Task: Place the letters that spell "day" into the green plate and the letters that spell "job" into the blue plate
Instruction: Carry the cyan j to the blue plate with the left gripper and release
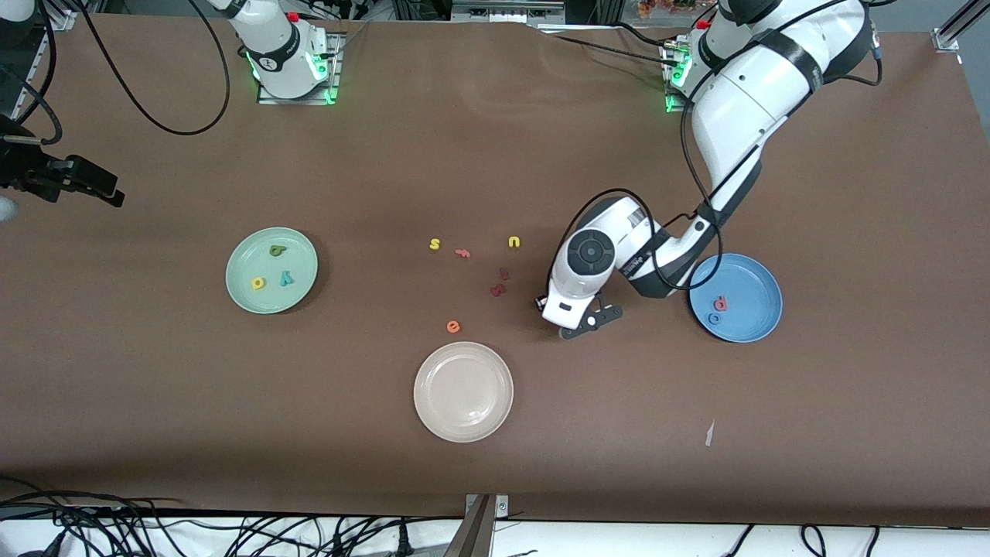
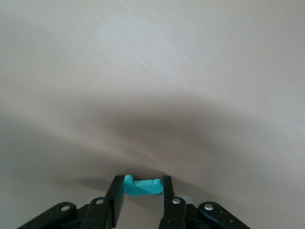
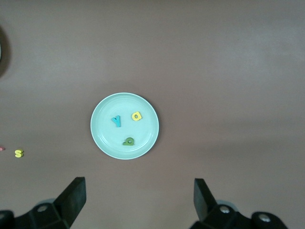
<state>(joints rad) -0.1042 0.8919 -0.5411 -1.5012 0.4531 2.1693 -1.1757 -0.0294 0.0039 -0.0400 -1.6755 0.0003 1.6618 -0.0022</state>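
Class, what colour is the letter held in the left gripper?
Teal; the letter shows best in the left wrist view.

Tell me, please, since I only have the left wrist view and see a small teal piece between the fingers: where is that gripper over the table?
Observer: The left gripper is low over bare table between the cream-white plate and the blue plate, shut on the teal "j".
Operator: Thank you. What is already in the blue plate?
Observer: The pinkish-red "b" and the blue "o" lie in it.
Operator: And is "day" finished?
Observer: Yes: the green plate holds the dark green "d", the yellow "a" and the teal "y".
Operator: Where is the other arm?
Observer: The right gripper waits, open, high over the green plate.
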